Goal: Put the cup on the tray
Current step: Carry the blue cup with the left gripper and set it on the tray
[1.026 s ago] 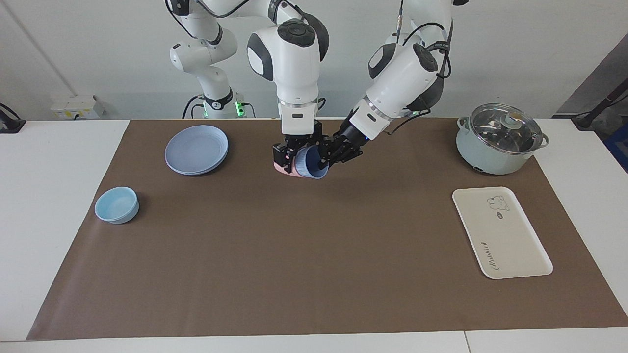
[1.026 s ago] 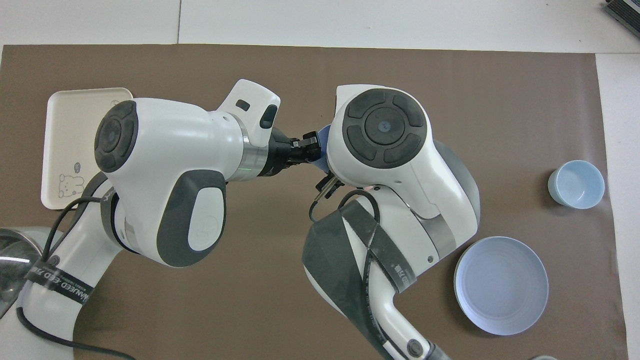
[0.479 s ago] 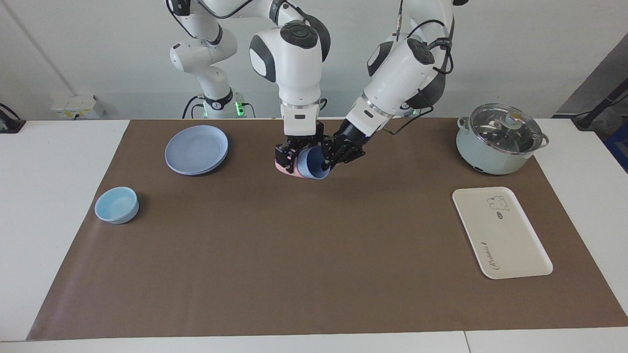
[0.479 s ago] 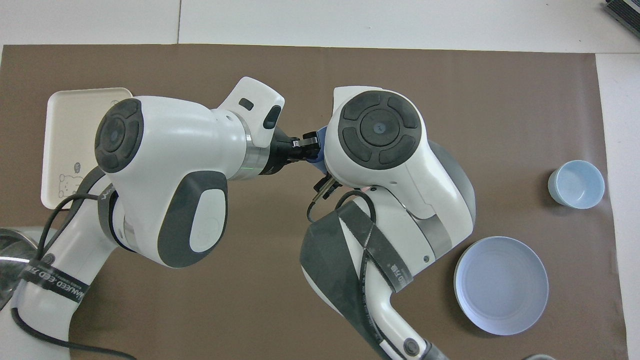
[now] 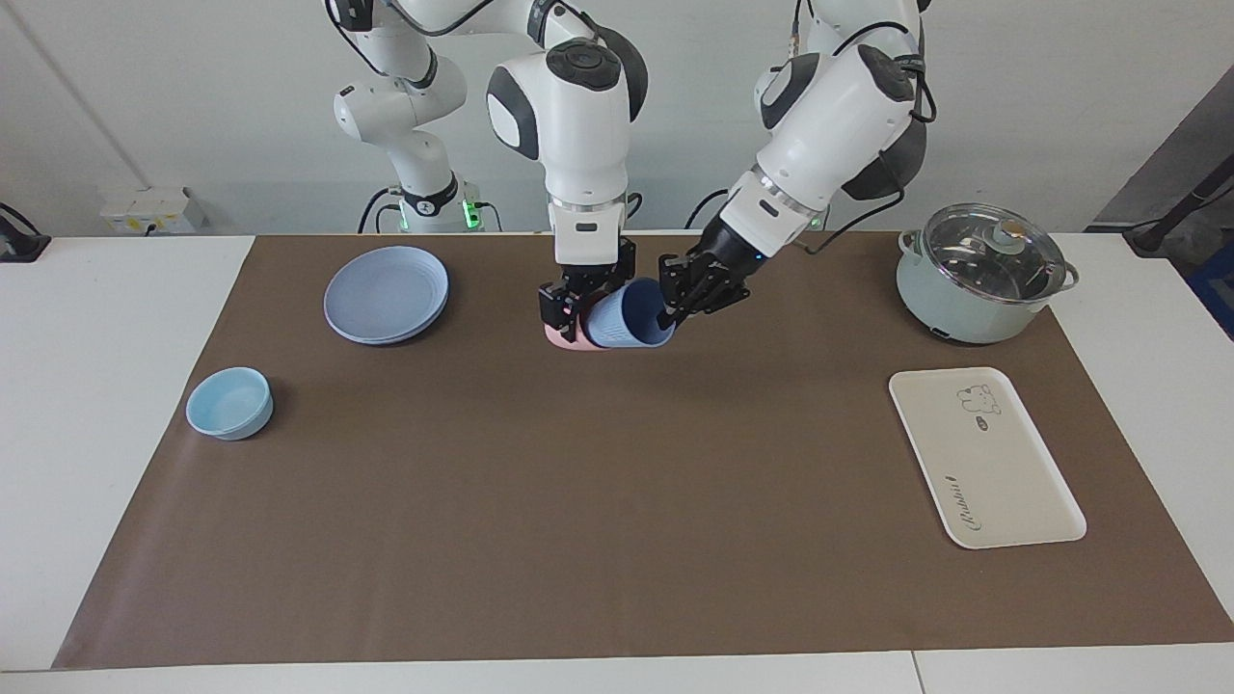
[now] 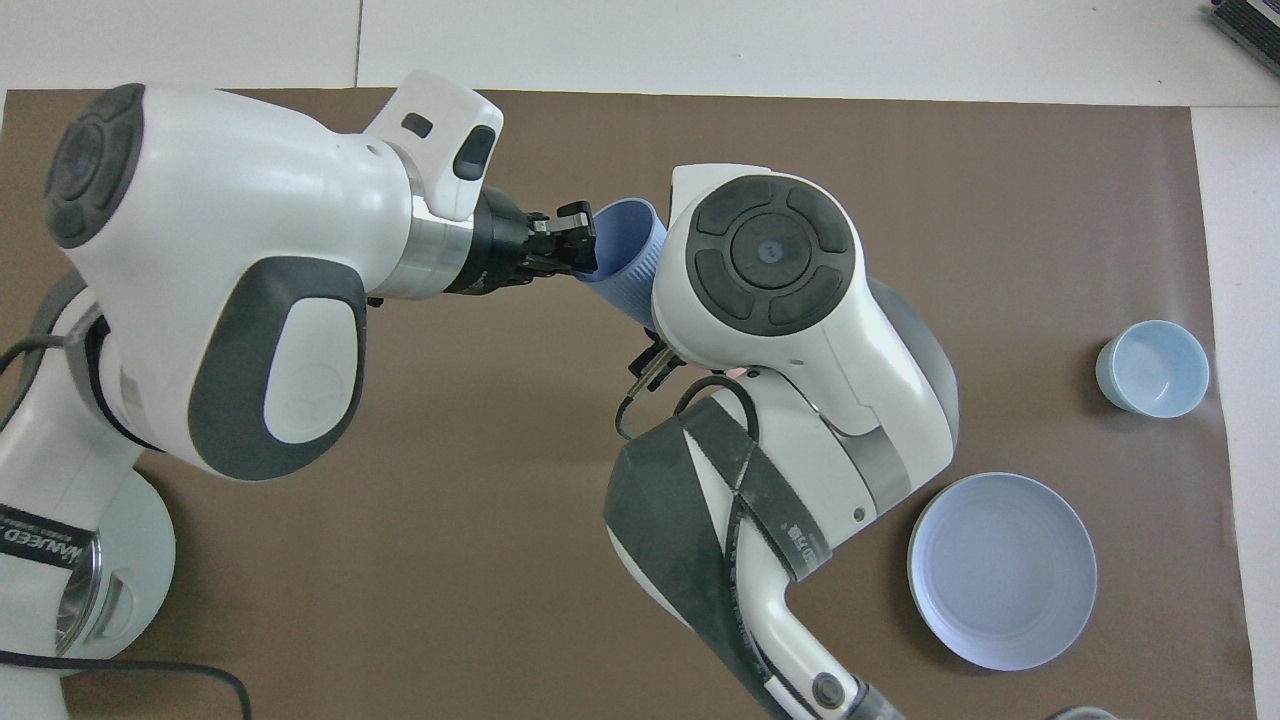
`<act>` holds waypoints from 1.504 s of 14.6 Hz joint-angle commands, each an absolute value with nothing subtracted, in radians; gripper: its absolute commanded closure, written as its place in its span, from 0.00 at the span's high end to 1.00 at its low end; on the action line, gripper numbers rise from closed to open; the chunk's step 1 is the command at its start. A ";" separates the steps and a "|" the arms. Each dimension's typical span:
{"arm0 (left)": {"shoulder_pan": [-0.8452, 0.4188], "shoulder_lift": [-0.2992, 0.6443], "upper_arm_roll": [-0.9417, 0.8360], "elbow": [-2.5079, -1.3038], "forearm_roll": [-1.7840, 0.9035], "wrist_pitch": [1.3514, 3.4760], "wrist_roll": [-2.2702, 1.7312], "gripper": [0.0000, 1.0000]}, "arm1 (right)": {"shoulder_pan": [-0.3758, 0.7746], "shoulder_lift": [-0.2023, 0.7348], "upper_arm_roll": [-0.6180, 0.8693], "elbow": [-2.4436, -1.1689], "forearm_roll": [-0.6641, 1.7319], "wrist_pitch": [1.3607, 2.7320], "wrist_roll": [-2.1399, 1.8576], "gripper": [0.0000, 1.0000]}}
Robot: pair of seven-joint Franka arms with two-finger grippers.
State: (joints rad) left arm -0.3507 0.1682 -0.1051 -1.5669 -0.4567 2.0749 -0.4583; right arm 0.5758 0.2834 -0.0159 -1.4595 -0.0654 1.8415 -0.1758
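Two end effectors meet high over the middle of the surface: the right end effector (image 5: 576, 306) pinches the pink cup (image 5: 560, 337), and the left end effector (image 5: 678, 297) pinches the cup (image 5: 625, 318), half drawn out. Next: free it and carry it to the tray (image 5: 983, 457), near the left arm's end.

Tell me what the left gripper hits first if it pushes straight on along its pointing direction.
Probably the periwinkle-blue plastic cup the left gripper already pinches by the rim; next, likely the right gripper on the salmon-pink cup.
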 commanded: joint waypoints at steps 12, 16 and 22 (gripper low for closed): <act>0.260 0.033 -0.100 -1.840 -0.327 2.216 0.240 0.00 | 0.254 0.284 -0.015 -1.520 0.300 2.219 -0.467 0.00; 0.337 0.044 -0.101 -1.993 -0.328 2.462 0.397 0.00 | 0.097 0.227 -0.015 -1.739 0.665 2.357 -0.927 0.00; 0.330 0.170 -0.104 -2.037 -0.337 2.730 0.405 0.00 | -0.075 0.221 -0.017 -1.928 1.115 2.378 -1.596 0.00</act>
